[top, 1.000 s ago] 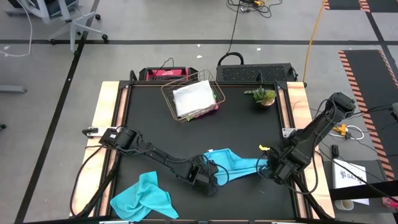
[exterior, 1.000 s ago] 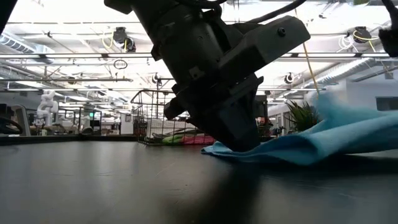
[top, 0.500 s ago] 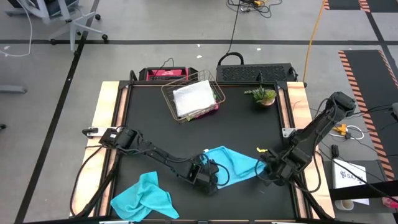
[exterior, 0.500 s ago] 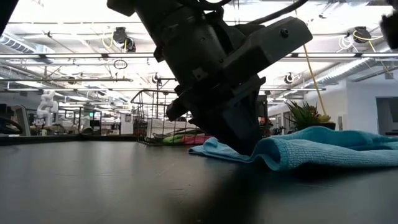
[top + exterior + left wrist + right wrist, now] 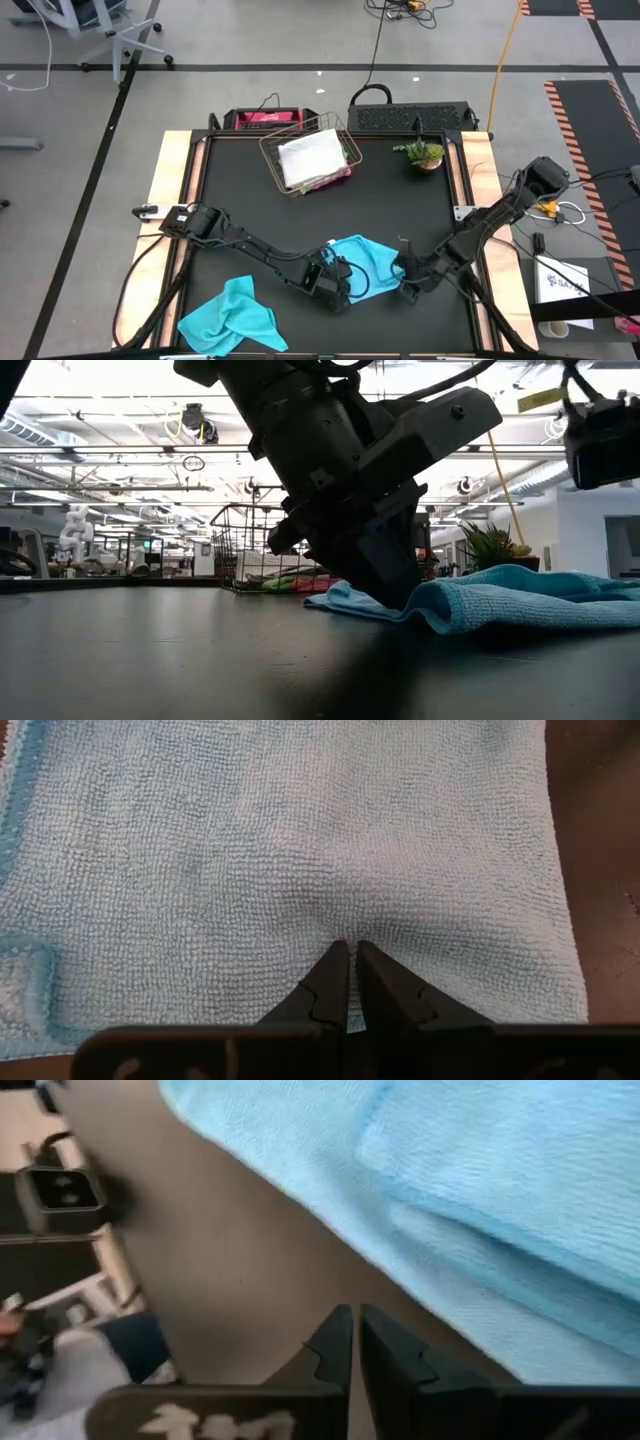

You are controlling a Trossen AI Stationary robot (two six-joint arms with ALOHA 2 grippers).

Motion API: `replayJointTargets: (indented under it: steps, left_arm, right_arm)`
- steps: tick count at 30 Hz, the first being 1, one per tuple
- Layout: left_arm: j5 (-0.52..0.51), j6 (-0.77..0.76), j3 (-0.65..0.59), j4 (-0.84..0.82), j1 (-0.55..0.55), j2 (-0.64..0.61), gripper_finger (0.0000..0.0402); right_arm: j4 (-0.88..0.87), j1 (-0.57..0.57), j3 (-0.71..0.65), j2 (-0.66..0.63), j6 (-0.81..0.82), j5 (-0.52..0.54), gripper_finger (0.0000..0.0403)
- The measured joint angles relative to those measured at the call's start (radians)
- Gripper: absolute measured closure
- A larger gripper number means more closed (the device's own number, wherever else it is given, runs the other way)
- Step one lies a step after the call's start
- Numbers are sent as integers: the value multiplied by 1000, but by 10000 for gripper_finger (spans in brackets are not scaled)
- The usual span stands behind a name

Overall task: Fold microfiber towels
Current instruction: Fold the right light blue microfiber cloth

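Right now a turquoise towel (image 5: 365,262) is lying partly folded on the black tabletop (image 5: 250,210), directly beneath the left claw (image 5: 348,952), whose fingers are pressing shut on its nap. Just beside its edge, the right claw (image 5: 350,1320) is hovering shut, gripping nothing. Another turquoise towel (image 5: 232,318) is sitting crumpled well apart from both claws.

Robotics lab or open workshop hall, grey floor with loose cables (image 5: 375,40), hazard-striped tape (image 5: 575,110), ceiling pipes and strip lights (image 5: 120,450), black work surface (image 5: 240,190), office chair (image 5: 120,35)
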Motion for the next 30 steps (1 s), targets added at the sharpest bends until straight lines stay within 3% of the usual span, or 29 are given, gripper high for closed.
replayJointTargets:
  steps: [3, 8, 15, 18, 30]
  left_arm:
    - [0, 0, 0, 1, 0, 0, 371]
    - [-1, 2, 0, 1, 0, 0, 371]
    - [12, 3, 0, -1, 1, 0, 371]
    - [23, 4, 0, -3, 2, 0, 371]
    - [35, 0, 0, -3, 7, -1, 371]
  right_arm:
    - [18, -41, -3, -20, -46, -52, 384]
    - [56, -109, 46, -84, -254, -48, 394]
    - [-89, -169, 247, -88, -832, -6, 402]
    - [-136, -178, 266, -75, -1022, 8, 402]
    - [-397, -270, 266, 7, -1053, -229, 387]
